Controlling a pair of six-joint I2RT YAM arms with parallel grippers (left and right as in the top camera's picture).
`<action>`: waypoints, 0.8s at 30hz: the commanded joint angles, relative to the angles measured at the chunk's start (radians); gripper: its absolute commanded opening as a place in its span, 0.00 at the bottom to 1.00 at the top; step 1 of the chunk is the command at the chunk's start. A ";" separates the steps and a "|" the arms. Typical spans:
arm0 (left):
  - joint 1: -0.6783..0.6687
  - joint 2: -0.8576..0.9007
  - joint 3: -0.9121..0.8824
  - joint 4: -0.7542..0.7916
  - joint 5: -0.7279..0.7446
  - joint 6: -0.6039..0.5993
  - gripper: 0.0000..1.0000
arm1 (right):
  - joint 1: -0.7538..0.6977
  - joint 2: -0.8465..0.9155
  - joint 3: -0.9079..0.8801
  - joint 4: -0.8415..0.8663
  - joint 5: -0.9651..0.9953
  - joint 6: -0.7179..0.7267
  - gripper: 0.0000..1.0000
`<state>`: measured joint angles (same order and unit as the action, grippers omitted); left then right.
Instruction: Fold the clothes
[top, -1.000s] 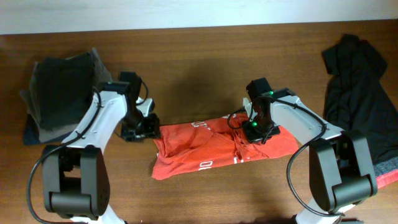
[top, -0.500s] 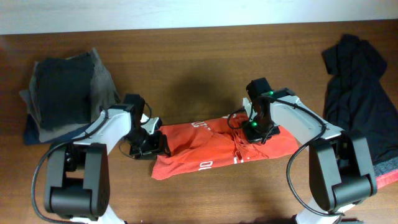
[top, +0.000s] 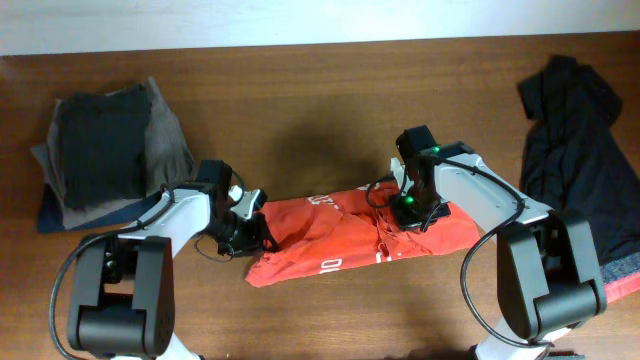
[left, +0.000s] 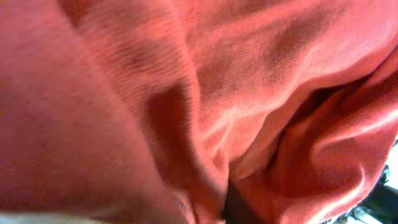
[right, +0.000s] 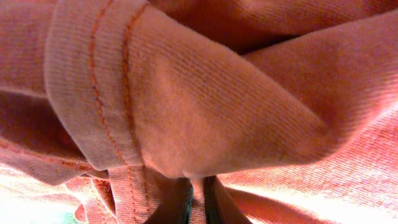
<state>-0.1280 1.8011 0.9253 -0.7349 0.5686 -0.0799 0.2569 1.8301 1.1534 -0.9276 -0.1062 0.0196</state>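
The red-orange T-shirt (top: 340, 235) with white lettering lies crumpled at the table's centre. My left gripper (top: 254, 235) sits low at its left edge, shut on a pinch of the cloth. In the left wrist view, red cloth (left: 249, 93) fills the frame and folds run down to a dark finger (left: 233, 210). My right gripper (top: 408, 212) is over the shirt's right part, shut on a strip of hemmed fabric (right: 198, 199) between its two dark fingers. A black garment (top: 580, 170) with a grey-and-red hem lies heaped at the far right.
A stack of folded dark and grey clothes (top: 105, 150) sits at the back left. Brown wooden table (top: 320, 110) runs behind the shirt, with a white wall edge along the top.
My left gripper slid down and to the right onto the shirt's left edge and its jaws closed on the cloth. The right arm and its grip stayed as they were.
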 joint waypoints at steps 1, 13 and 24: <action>0.004 0.010 -0.002 0.023 -0.013 0.006 0.11 | 0.005 0.011 -0.006 -0.006 -0.014 0.004 0.14; 0.180 0.010 0.275 -0.210 -0.326 0.064 0.00 | 0.000 -0.044 0.195 -0.124 -0.012 0.004 0.23; 0.214 0.010 0.641 -0.484 -0.409 0.073 0.00 | -0.241 -0.064 0.387 -0.309 0.059 -0.015 0.23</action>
<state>0.1268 1.8122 1.4719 -1.1843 0.1761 -0.0219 0.0845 1.7790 1.5269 -1.2186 -0.0864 0.0177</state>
